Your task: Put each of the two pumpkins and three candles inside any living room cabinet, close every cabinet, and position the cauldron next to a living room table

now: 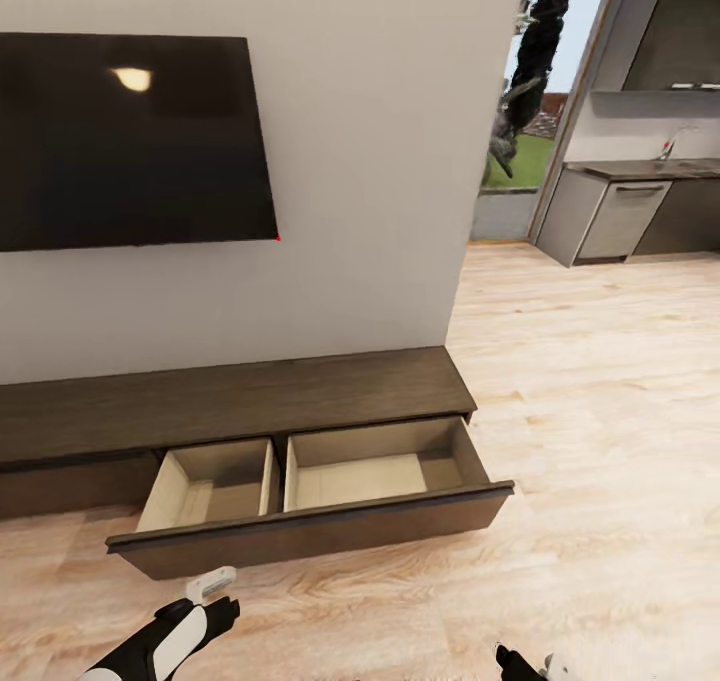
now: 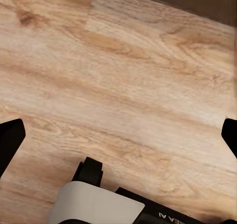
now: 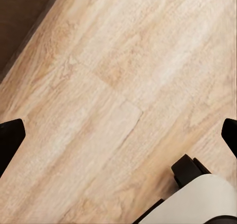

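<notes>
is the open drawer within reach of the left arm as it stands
Probably yes: the open drawer juts out right ahead of the left gripper, with bare floor between them and nothing blocking.

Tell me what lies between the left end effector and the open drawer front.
In the head view, bare wood floor separates the left end effector from the cabinet's open drawer front.

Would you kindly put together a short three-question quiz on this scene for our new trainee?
1. True or false: the drawer of the cabinet stands open.
2. What lies inside the drawer? A) a pumpkin B) a candle C) nothing visible
3. In the wrist views, the fingers of both grippers are spread over what surface?

Key: 1 true; 2 C, both pale compartments look bare; 3 the wooden floor.
</notes>
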You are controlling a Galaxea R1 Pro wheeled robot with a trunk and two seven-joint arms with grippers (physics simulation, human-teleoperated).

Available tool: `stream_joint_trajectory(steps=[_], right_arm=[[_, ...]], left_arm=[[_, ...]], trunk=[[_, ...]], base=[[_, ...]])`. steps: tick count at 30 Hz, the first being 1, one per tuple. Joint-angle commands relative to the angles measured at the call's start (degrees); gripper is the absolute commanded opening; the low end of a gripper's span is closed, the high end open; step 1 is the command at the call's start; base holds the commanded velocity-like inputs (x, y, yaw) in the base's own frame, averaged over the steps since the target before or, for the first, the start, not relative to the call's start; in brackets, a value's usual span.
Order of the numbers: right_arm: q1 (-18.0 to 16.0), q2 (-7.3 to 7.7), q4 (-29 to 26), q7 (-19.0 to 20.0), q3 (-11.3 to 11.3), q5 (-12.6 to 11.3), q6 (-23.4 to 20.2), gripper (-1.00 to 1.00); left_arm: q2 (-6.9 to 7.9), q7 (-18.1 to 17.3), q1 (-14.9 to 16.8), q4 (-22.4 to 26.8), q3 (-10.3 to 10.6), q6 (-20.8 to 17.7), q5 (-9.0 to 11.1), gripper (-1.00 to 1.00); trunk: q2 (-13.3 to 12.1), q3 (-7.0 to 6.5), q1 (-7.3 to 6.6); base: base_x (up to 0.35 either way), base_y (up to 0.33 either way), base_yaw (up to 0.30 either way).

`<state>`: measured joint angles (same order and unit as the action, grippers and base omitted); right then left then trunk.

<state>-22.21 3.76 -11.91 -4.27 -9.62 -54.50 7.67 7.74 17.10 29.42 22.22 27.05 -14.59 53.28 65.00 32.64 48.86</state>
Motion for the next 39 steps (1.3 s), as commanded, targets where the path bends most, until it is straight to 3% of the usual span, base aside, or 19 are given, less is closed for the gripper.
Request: stream_joint_trajectory(steps=[1, 39], right_arm=[[-0.03, 0.02, -0.05, -0.30, -0.49, -0.44, 0.15, 1.00], [-0.03, 0.02, -0.05, -0.27, -0.77, -0.44, 0.15, 1.00]], left_arm=[[0.09, 0.48, -0.01, 0.20, 0.45, -0.15, 0.46, 1.00], [0.09, 0.71, -0.02, 0.08, 0.62, -0.08, -0.09, 1.00]], trunk=[[0.03, 0.07, -0.01], [0.03, 0.88, -0.01]], base=[[-0.117, 0.000, -0.275], [-0.021, 0.000, -0.276]])
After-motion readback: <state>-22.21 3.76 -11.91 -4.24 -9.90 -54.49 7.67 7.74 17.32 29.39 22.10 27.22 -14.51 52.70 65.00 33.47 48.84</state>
